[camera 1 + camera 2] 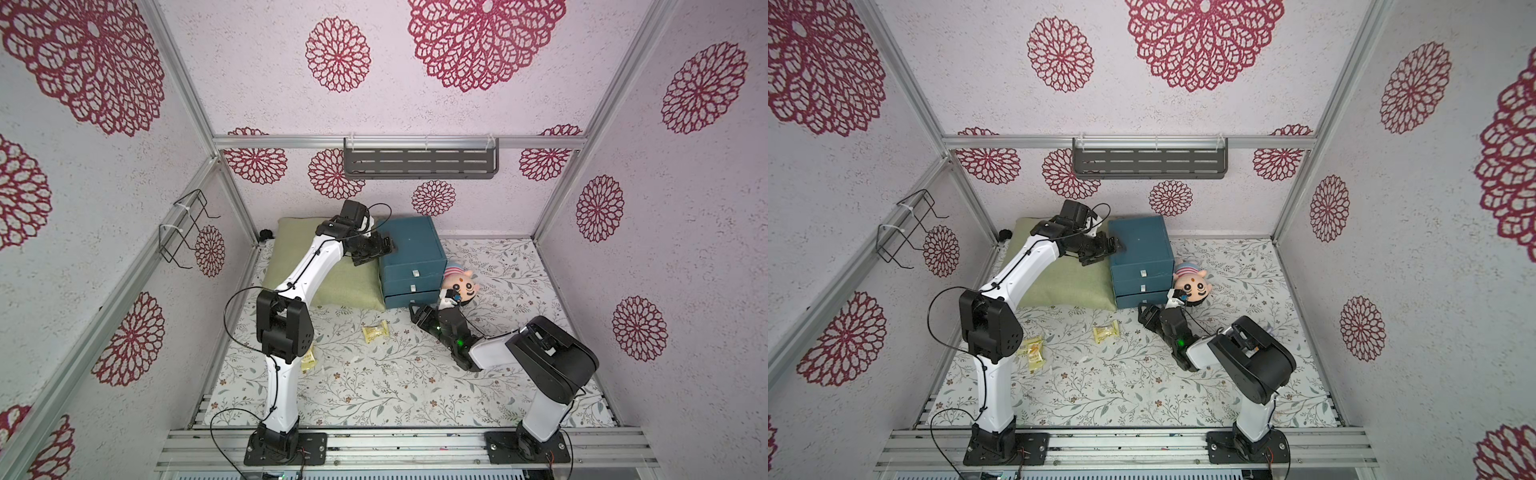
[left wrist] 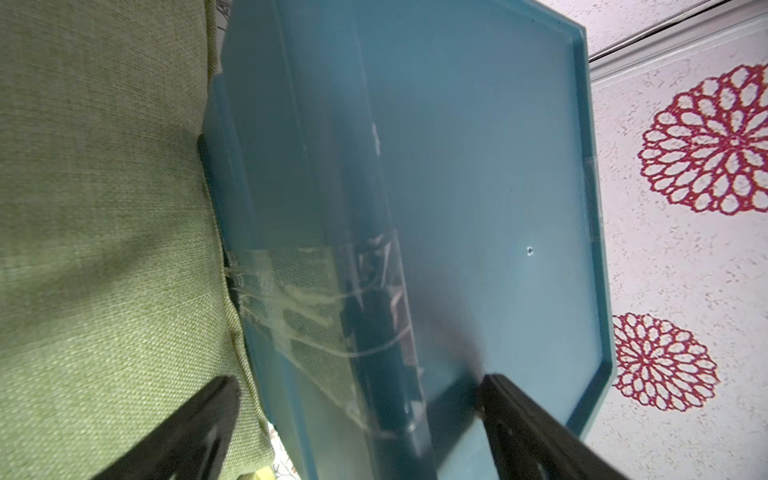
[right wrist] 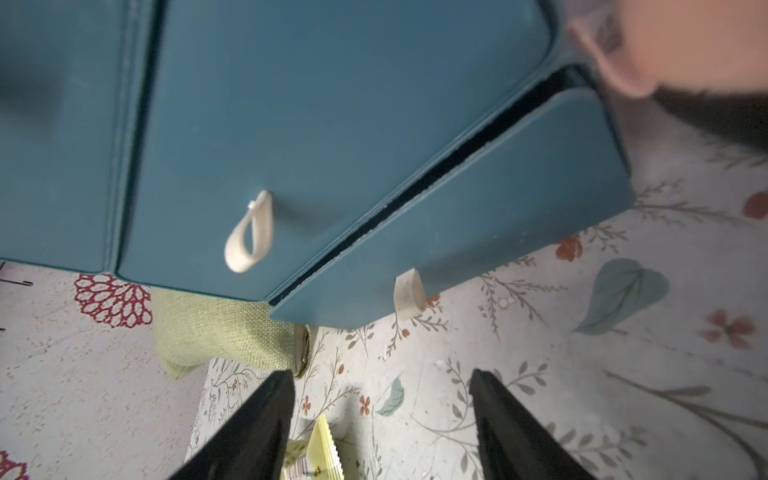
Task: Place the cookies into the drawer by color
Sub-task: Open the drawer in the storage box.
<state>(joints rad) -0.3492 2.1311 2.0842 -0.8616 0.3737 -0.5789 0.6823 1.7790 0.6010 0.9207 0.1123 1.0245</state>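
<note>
The drawer [image 1: 411, 249] [image 1: 1140, 245] is a teal chest with three stacked fronts and white tab pulls, standing at the back. In the right wrist view a dark gap shows above its bottom front [image 3: 478, 232]. My left gripper [image 1: 376, 253] [image 1: 1104, 252] [image 2: 359, 388] is open, astride the chest's top left edge [image 2: 478, 166]. One finger is over the cushion and one over the chest top. My right gripper [image 1: 417, 313] [image 1: 1146, 311] [image 3: 381, 374] hangs open and empty just before the bottom front. Yellow cookies [image 1: 1032, 351] lie on the cloth: one mid-table [image 1: 375, 332] [image 1: 1106, 332] [image 3: 320, 453], others by the left arm [image 1: 309, 359].
A green cushion [image 1: 332, 274] [image 2: 104, 208] presses against the chest's left side. A peach plush toy [image 1: 459, 286] [image 3: 685, 37] leans on its right side, close to my right wrist. A grey shelf [image 1: 419, 162] and a wire rack [image 1: 183, 232] hang on the walls.
</note>
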